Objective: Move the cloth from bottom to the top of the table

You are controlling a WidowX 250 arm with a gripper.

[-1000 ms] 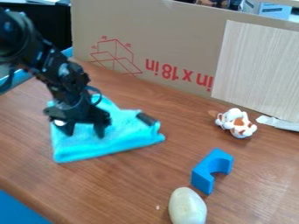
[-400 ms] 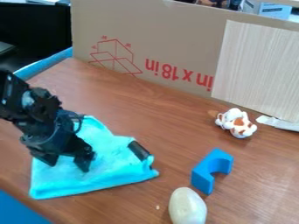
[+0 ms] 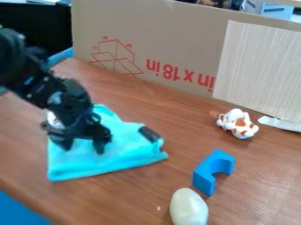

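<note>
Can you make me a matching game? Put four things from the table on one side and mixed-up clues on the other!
Things:
1. cloth
2. notched block
3. egg-shaped thing
4. little lumpy toy

Clues:
A. white with orange-brown patches
B. turquoise, under the end effector
C. smooth and pale
D. blue all over

Right pairs: 1-B, 2-D, 3-C, 4-A

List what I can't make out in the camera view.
- Whether the tool pinches the cloth: camera view, blurred at the fingertips.
- Egg's near end: camera view, cut off by the bottom edge.
- What the dark piece is: camera view, too blurred.
- Table beneath the cloth: camera view, covered by the cloth.
</note>
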